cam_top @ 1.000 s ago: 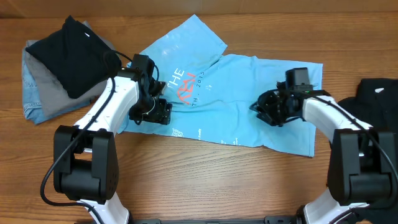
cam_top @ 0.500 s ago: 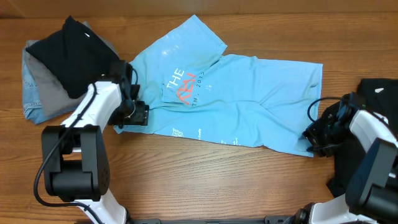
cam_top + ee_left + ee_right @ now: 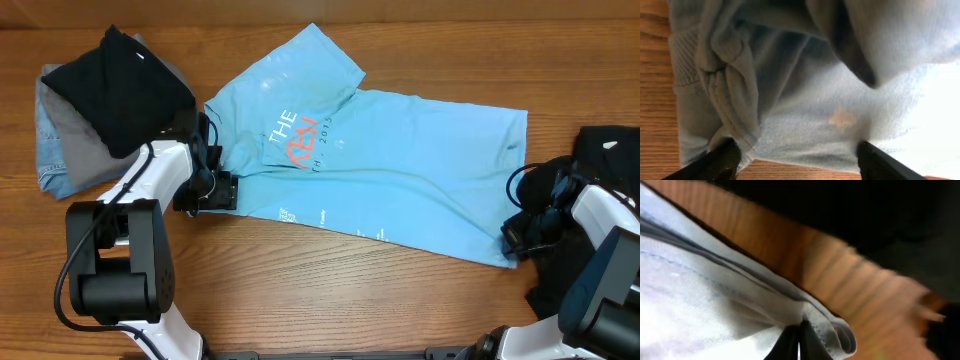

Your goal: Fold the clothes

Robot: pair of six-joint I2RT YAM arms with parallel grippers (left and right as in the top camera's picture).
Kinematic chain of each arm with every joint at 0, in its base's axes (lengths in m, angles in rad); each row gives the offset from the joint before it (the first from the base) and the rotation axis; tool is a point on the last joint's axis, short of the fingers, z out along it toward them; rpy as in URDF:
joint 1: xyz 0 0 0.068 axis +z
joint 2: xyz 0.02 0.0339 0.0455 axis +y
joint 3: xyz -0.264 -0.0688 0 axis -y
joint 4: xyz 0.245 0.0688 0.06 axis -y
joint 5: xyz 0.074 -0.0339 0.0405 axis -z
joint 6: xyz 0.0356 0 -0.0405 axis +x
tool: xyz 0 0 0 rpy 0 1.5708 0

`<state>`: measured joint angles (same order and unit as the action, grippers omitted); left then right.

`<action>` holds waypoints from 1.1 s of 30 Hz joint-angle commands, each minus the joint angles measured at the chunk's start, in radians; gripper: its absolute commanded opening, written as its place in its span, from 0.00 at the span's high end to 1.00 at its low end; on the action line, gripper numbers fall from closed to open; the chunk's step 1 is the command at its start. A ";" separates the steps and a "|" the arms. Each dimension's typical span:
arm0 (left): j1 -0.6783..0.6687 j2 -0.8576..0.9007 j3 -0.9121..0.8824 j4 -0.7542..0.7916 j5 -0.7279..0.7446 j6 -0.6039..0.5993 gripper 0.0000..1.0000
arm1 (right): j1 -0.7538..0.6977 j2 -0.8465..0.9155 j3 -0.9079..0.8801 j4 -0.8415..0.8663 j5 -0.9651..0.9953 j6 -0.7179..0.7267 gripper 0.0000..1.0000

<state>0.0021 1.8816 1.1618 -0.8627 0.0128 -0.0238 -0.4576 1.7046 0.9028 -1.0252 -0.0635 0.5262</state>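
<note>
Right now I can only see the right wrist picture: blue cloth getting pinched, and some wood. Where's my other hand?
Observer: Your left hand is open at the left edge of the light blue T-shirt, with a finger on each side of some bunched cloth.
Operator: Which bit am I pinching?
Observer: Your right hand is shut on the shirt's front right corner.
Operator: Is it folded yet?
Observer: Not neatly. It lies spread across the table with its orange-red lettering facing up.
</note>
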 commanded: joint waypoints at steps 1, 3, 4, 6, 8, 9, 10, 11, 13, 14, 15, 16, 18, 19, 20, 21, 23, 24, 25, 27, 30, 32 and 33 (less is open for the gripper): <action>0.007 0.009 -0.009 0.004 0.016 -0.003 0.19 | -0.008 0.023 0.016 -0.006 0.113 0.000 0.80; 0.007 0.009 -0.007 0.002 0.032 -0.002 0.17 | -0.008 0.022 0.019 0.002 0.061 -0.036 0.64; 0.008 0.008 0.005 -0.012 0.040 0.002 0.16 | -0.008 0.017 0.028 0.014 0.002 -0.091 0.61; 0.021 0.007 0.084 -0.100 0.029 0.002 0.16 | -0.008 -0.027 0.056 0.011 -0.085 -0.142 0.59; 0.033 0.007 0.185 -0.177 0.061 0.003 0.17 | -0.008 -0.099 0.095 -0.020 -0.089 -0.142 0.55; 0.033 0.007 0.214 -0.191 0.071 0.011 0.18 | -0.008 -0.121 0.108 -0.030 -0.089 -0.142 0.53; 0.032 0.007 0.272 -0.207 0.103 0.042 0.19 | -0.008 -0.156 0.125 -0.044 -0.089 -0.142 0.50; 0.029 0.007 0.291 -0.204 0.119 0.053 0.21 | -0.008 -0.183 0.134 -0.051 -0.089 -0.142 0.48; 0.016 0.007 0.314 -0.158 0.130 0.055 0.36 | -0.008 -0.243 0.137 -0.048 -0.113 -0.142 0.43; 0.013 0.008 0.312 -0.149 0.131 0.054 0.48 | -0.008 -0.253 0.137 -0.047 -0.120 -0.142 0.42; 0.008 0.012 0.305 -0.135 0.132 0.054 0.58 | -0.008 -0.262 0.137 -0.047 -0.126 -0.142 0.41; -0.001 0.013 0.285 -0.114 0.146 0.054 0.63 | -0.008 -0.263 0.137 -0.047 -0.126 -0.142 0.41; -0.011 0.014 0.258 -0.092 0.157 0.055 0.59 | -0.008 -0.262 0.137 -0.047 -0.126 -0.142 0.39; -0.021 0.016 0.225 -0.062 0.157 0.060 0.52 | -0.008 -0.262 0.137 -0.041 -0.126 -0.142 0.39; -0.028 0.016 0.196 -0.029 0.156 0.075 0.48 | -0.008 -0.262 0.137 -0.035 -0.127 -0.142 0.39; -0.032 0.017 0.174 0.004 0.147 0.080 0.46 | -0.008 -0.262 0.137 -0.027 -0.134 -0.142 0.39; -0.032 0.017 0.146 0.059 0.138 0.080 0.45 | -0.008 -0.262 0.137 -0.019 -0.148 -0.142 0.38; -0.031 0.017 0.137 0.077 0.132 0.079 0.46 | -0.008 -0.262 0.137 -0.018 -0.148 -0.142 0.39; -0.031 0.020 0.128 0.095 0.130 0.076 0.49 | -0.008 -0.262 0.137 -0.017 -0.148 -0.142 0.39; -0.031 0.032 0.127 0.110 0.114 0.076 0.59 | -0.008 -0.262 0.137 -0.016 -0.148 -0.142 0.38; -0.031 0.046 0.127 0.138 0.111 0.076 0.76 | -0.008 -0.262 0.137 -0.016 -0.148 -0.142 0.38; -0.031 0.054 0.127 0.154 0.111 0.076 0.84 | -0.008 -0.262 0.137 -0.013 -0.148 -0.142 0.38; -0.031 0.056 0.127 0.159 0.111 0.076 0.91 | -0.008 -0.262 0.137 -0.013 -0.148 -0.142 0.38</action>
<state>-0.0265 1.9179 1.2991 -0.7189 0.1318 0.0456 -0.4633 1.4483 1.0218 -1.0462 -0.2062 0.3916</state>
